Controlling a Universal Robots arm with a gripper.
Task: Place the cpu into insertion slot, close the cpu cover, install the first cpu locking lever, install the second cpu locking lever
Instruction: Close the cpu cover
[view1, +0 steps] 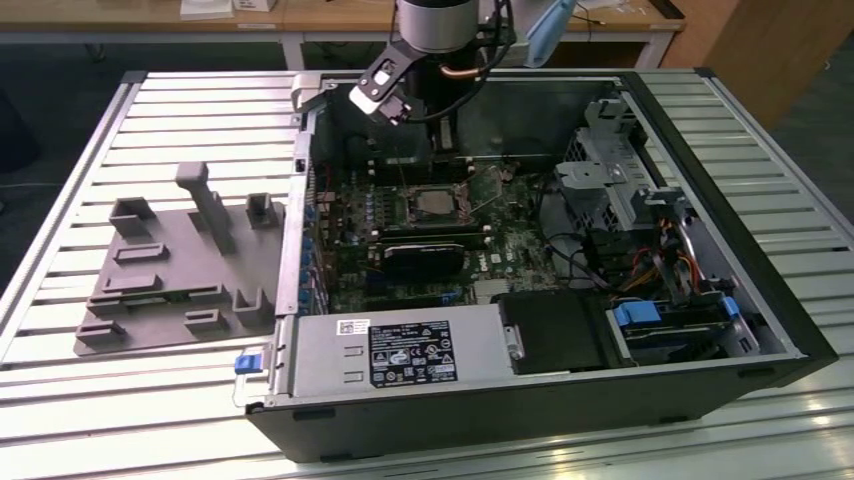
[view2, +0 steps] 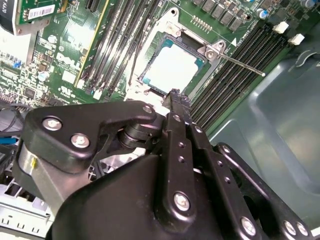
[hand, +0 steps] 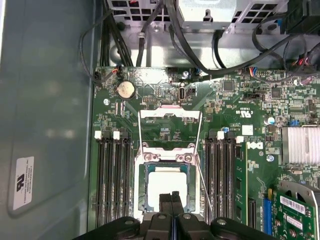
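Note:
The cpu (hand: 167, 189) lies pale and square in the insertion slot (hand: 141, 200) on the green motherboard; in the second wrist view the cpu (view2: 172, 67) sits just past my fingertips. The cpu cover (hand: 170, 113) is swung open and stands off the far side of the slot. A thin locking lever (hand: 205, 192) runs loose along one side of the slot, and a second lever (view2: 240, 62) sticks out over the memory slots. My gripper (hand: 172, 199) is shut with nothing in it and hovers over the slot's near edge. In the exterior view the socket (view1: 427, 203) lies below my arm (view1: 441, 25).
The open computer case (view1: 747, 300) lies on a slatted table, with a grey fixture tray (view1: 174, 270) at the exterior view's left. Memory slots (hand: 112, 180) flank the socket. Cables (hand: 200, 55), a finned heatsink (hand: 300, 145) and a long black card (view1: 427, 255) crowd the board.

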